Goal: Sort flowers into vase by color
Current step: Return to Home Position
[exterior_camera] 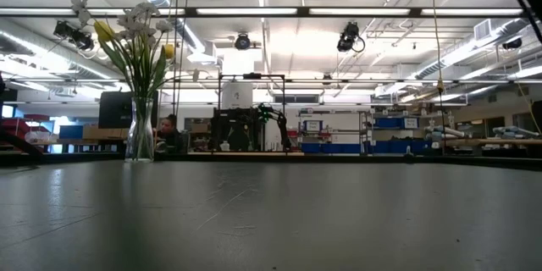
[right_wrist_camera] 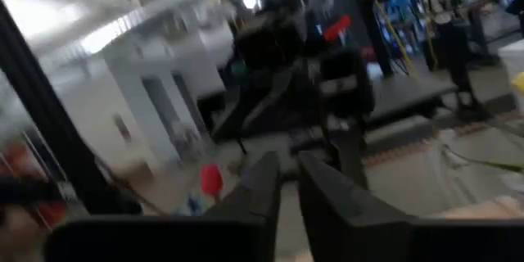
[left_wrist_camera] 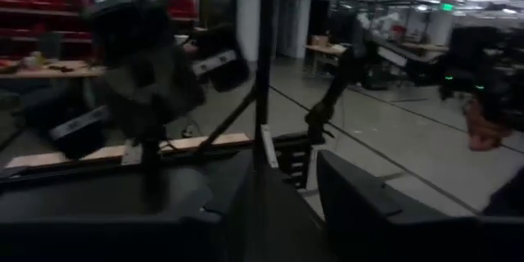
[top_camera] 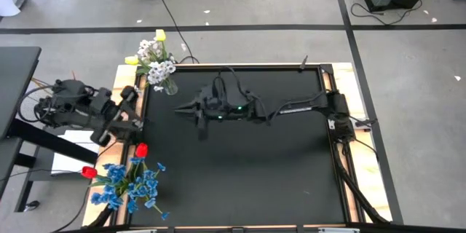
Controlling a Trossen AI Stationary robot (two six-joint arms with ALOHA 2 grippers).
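Neatly upright at the far-left corner of the black counter (top_camera: pixel 247 182): white blossom clusters (exterior_camera: pixel 135 19) and yellow tulips (exterior_camera: pixel 103 30) in a clear glass vase (exterior_camera: pixel 141 140), stalks vertical, heads skyward. Bunched at the near-left corner: blue blossom clusters (top_camera: pixel 133 184) with two red tulips (top_camera: pixel 141 149), stems fanning outward from a shared centre, whatever holds them hidden beneath the blooms. Perched at the left edge between both bunches, left claw (left_wrist_camera: pixel 285 168), fingers spread wide, empty. Stretched to mid-counter and aimed left, right claw (right_wrist_camera: pixel 286 168), fingers narrow, nearly touching, empty too.
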